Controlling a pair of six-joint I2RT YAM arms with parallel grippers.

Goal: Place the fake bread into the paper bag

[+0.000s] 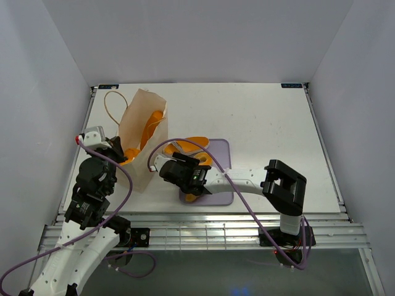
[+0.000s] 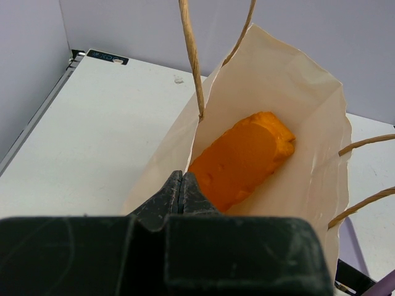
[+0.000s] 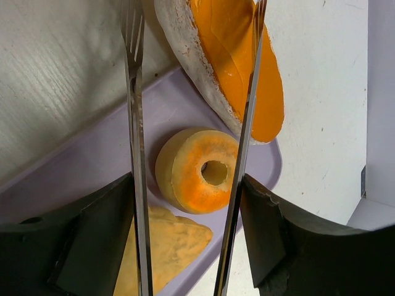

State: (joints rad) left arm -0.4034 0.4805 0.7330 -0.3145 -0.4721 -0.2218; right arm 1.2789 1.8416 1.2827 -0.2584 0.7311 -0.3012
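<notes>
Two grippers: left gripper point(image 2: 181, 190) has its fingers pressed together, apparently nipping the near rim of the paper bag point(image 2: 290, 92). The right gripper point(image 3: 185, 234) is clamped on the silver tongs point(image 3: 134, 154), tong arms spread.
Bread in bag: two orange breads lie inside; the mouth gapes toward the left wrist.
Bread on tray: the ring point(image 3: 199, 169) sits between the tong arms, not yet squeezed. The long flat loaf point(image 3: 237, 61) lies across the far edge of the lavender tray point(image 3: 80, 179), with the right tong arm crossing it. The turnover point(image 3: 170, 240) is just beside the ring.
Slip risk: the ring could squirt out of the thin tong tips if they close off-centre.
Drag risk: the right tong arm may catch the flat loaf and pull it off the tray.
Bag risk: the bag seems held by one rim only, so a bump from the tongs could fold or tip it.
Snag risk: the cord handles point(image 2: 191, 55) hang over the mouth and could hook the tongs.
</notes>
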